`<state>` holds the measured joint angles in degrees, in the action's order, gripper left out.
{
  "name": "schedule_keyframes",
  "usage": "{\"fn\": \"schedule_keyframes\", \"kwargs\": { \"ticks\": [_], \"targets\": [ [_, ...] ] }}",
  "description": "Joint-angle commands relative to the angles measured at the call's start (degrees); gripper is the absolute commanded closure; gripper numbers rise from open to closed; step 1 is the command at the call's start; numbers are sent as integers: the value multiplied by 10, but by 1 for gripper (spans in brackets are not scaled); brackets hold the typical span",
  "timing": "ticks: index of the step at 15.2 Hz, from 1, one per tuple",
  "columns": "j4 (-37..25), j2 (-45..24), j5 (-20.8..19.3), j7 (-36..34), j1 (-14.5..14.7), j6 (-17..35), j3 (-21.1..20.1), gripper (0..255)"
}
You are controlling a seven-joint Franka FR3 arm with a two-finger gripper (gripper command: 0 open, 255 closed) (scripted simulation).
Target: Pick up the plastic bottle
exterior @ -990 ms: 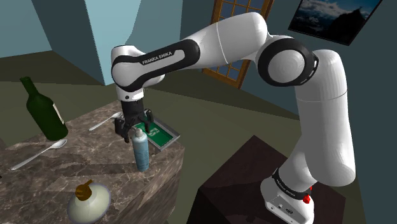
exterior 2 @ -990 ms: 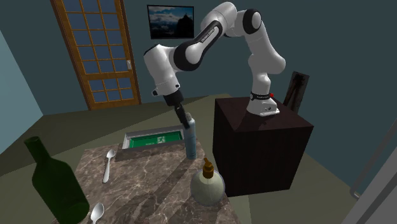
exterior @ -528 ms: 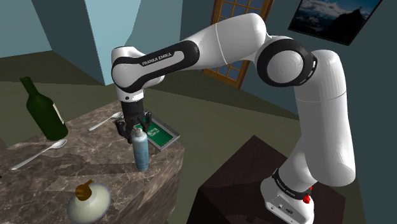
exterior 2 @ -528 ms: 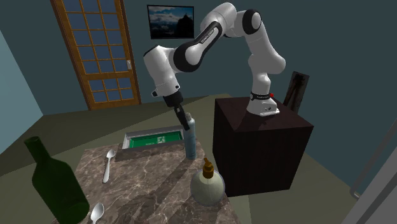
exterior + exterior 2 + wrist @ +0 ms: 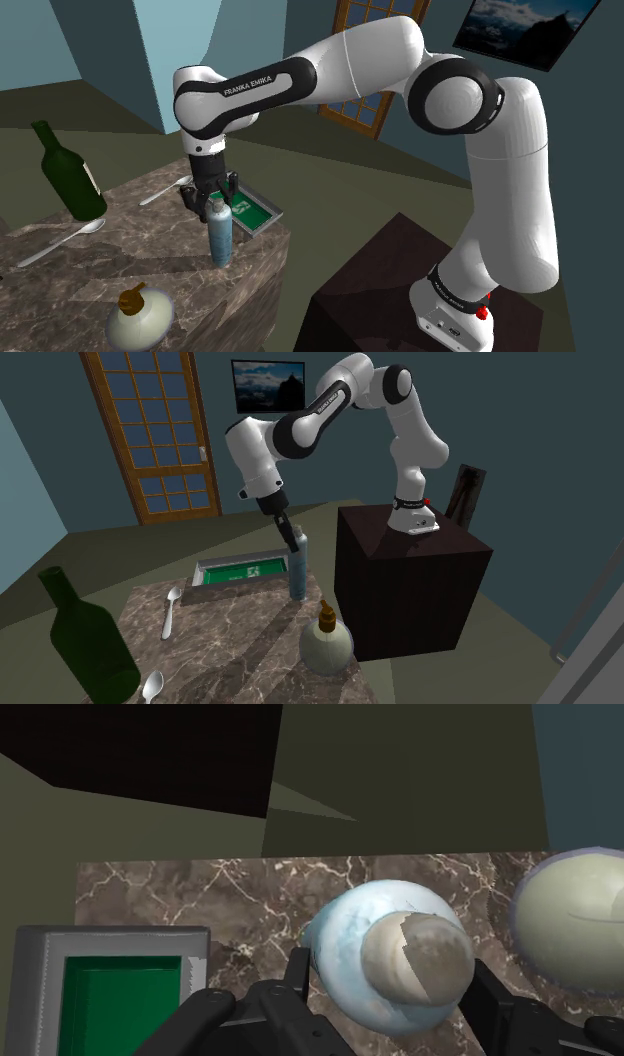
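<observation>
A brown veined marble tabletop [image 5: 150, 240] stands in a dim, blue-walled room. On it the slim pale-blue translucent plastic bottle [image 5: 221, 240], capped in beige, is upright near the table's edge, just beside a grey tray [image 5: 262, 222] with a green floor. The black 2-finger gripper [image 5: 213, 205] has its jaws clamped on the bottle's shoulder. The grasp looks done and the lift is left: I cannot tell whether the base touches the marble.
</observation>
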<state>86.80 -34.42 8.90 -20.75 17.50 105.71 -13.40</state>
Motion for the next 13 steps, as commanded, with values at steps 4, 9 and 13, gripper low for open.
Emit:
{"fn": "schedule_keyframes", "kwargs": {
  "ticks": [4, 9, 13],
  "targets": [
    [-15, 15, 1, -5, -2, -30, -1, 255],
    [-33, 28, 3, -11, -3, -60, -3, 255],
    [-42, 33, 3, -14, -3, -74, -4, 255]
  ]
}}
